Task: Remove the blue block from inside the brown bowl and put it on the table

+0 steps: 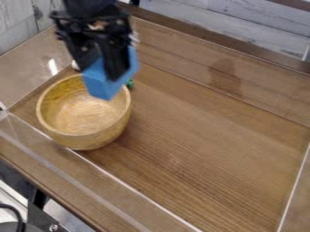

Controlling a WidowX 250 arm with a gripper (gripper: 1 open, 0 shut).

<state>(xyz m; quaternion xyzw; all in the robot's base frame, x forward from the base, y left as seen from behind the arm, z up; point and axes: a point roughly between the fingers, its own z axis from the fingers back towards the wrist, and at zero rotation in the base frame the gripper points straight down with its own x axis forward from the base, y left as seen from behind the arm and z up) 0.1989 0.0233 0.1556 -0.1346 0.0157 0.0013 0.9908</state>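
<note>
The hand point(104, 71), closed on the blue block point(109, 74), held it directly below the arm, above the bowl's point(82, 136) upper-right rim.

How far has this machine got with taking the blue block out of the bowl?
Partway. The blue block is already lifted off the floor of the brown bowl, whose inside shows bare below it. In hand now: the block seems gripped beneath the dark arm, near the bowl's far rim. Left to do: set it down on the table.
</note>
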